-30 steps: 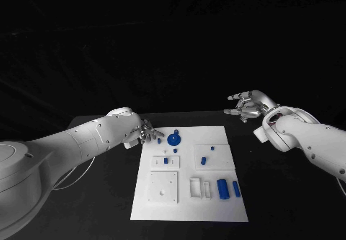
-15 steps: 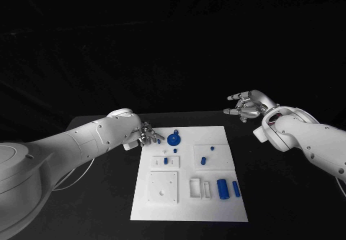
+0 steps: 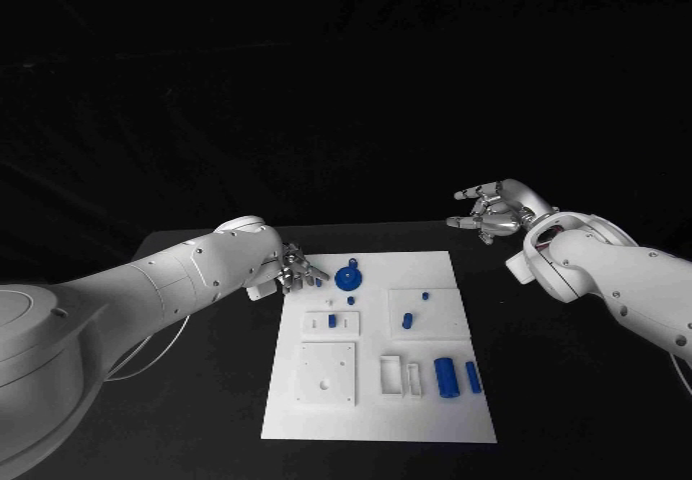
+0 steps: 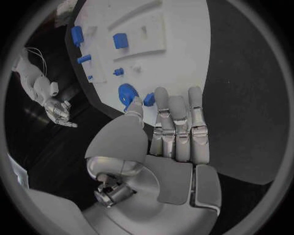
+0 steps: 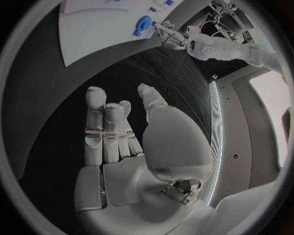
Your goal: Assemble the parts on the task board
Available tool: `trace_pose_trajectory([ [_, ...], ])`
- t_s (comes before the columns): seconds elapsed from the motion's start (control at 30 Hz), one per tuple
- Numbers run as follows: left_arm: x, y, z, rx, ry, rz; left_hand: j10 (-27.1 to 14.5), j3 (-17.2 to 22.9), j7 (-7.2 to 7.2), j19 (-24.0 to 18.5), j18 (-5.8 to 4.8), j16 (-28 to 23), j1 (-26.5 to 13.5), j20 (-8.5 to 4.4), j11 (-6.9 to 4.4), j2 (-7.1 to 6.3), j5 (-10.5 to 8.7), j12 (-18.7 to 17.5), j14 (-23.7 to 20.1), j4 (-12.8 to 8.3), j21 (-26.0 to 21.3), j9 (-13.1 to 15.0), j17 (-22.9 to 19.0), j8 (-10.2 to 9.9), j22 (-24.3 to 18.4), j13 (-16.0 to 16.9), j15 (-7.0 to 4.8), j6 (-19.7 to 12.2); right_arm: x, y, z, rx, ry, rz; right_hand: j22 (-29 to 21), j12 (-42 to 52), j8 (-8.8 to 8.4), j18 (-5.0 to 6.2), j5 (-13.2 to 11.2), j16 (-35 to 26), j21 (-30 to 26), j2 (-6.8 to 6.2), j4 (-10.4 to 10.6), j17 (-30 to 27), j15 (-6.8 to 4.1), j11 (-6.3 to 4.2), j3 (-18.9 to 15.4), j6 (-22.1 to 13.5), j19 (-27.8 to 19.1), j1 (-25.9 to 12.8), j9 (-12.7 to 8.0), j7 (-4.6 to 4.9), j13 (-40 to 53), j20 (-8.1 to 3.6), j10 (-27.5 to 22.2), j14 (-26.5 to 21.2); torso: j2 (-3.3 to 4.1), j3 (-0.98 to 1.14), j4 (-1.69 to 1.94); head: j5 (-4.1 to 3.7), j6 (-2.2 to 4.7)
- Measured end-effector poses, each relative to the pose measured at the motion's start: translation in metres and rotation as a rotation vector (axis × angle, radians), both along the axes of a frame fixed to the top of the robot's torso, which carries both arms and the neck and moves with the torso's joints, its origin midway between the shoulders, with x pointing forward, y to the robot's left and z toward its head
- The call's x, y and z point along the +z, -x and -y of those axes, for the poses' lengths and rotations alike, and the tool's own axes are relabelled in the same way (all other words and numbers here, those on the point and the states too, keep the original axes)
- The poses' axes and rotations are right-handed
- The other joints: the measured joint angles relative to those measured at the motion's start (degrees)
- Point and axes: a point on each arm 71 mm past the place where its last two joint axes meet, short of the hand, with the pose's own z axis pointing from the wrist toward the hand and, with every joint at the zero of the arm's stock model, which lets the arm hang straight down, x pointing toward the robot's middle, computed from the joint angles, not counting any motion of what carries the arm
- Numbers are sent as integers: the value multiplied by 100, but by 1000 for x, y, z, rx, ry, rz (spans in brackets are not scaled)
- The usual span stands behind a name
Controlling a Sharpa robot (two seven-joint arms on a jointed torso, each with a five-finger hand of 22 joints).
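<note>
A white task board lies in the middle of a black desk. The left hand rests at the board's far left corner, fingers extended and holding nothing, fingertips just beside a round blue part. The right hand hovers well apart beyond the far right corner, fingers loosely spread and empty

We took this for a robotics lab test bench: a black table stood against a dark backdrop, a white task board of recessed fixtures and small blue parts lay on it, and loose cabling ran beyond.
</note>
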Motion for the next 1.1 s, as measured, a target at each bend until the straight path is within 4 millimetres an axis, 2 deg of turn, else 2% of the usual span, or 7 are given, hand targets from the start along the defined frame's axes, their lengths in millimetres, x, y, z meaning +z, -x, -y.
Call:
trace_pose_trajectory([
  [0.07, 0, 0, 0, 1, 4, -2, 0, -34, 0, 0, 0, 0, 44, 0, 0, 44, 0, 0, 0, -34, 0, -159, 0, 0, 0, 0, 0, 1, 0, 0, 0, 0, 0, 0, 0, 0, 0, 0, 0, 0, 0, 0, 0, 0, 0, 0, 0, 0, 0, 0, 0, 0, 0, 0, 0, 0, 1, -2, 1, 0, -3],
  [0.3, 0, 0, 1, 5, 21, -11, 0, 46, 1, 0, 0, 0, 263, 0, 0, 263, 35, 0, 0, -163, 0, -241, 0, 0, -1, -1, 0, 1, 0, -1, -1, 0, -1, -1, -1, 0, 0, 1, 0, 0, 0, 0, 0, 0, 0, 0, 0, 0, 0, 0, 0, 0, 0, 0, 0, 0, 3, -2, 5, -1, -7],
  [0.5, 0, 0, 0, 12, 42, -18, -31, -10, 11, -13, 0, 0, 384, 13, 31, 383, 57, 0, 0, -231, 0, -435, 0, 0, -1, -1, 0, -50, -1, -1, -1, -1, -1, -1, -1, 0, 0, 0, 0, 0, 1, 0, 0, 0, 0, 0, 0, 0, 0, 0, 0, 0, 0, 0, 0, 0, 4, -3, 9, 0, -8],
  [0.7, 0, 0, -1, 17, 61, -22, -31, 95, 10, -21, 0, 21, 544, 21, 31, 543, 72, 0, 0, -341, 0, -465, 0, 0, 4, -2, 0, -48, -1, -1, -1, -1, 0, -2, -2, 0, 0, 0, 0, 0, 1, 0, 0, 0, 0, -13, 0, -9, 0, 0, 0, -9, 0, 0, -14, 0, 3, -5, 12, 3, -17],
  [0.83, 0, 0, -2, 22, 77, -24, -31, 134, -15, -21, 0, 21, 707, 21, 32, 621, 261, 0, -11, -485, 0, -440, 0, -16, 3, -2, -11, -24, -1, -1, -1, -2, 0, -2, -2, 0, 0, 0, 17, 0, 1, 0, 0, 0, 0, -13, 0, -9, 0, 0, 0, -9, 0, 0, -14, 0, 3, -7, 15, -1, -18],
  [1.0, -1, 0, -3, 27, 94, -26, -31, 171, -48, -43, 1, 43, 849, 0, 31, 637, 559, 0, -20, -652, 17, -348, 0, -25, 3, -2, -20, 9, -1, -1, 0, -3, 0, -3, -2, 0, 0, 0, 41, 0, 1, 0, 0, 0, 0, -13, 0, -9, 0, 0, 0, -10, 0, 0, -14, 0, 3, -9, 20, 3, -23],
  [1.1, -1, 1, -4, 28, 103, -24, -7, 221, -61, -42, 0, 61, 920, 0, 8, 615, 814, 0, -20, -781, 43, -345, 1, 27, 3, -10, -20, 22, -1, -1, 0, -4, 0, -4, -2, 0, 0, 1, 45, 0, 1, 0, 0, 0, 0, -13, 0, -9, 0, 0, 0, -9, 0, 0, -13, 0, 1, -12, 26, -11, -27],
])
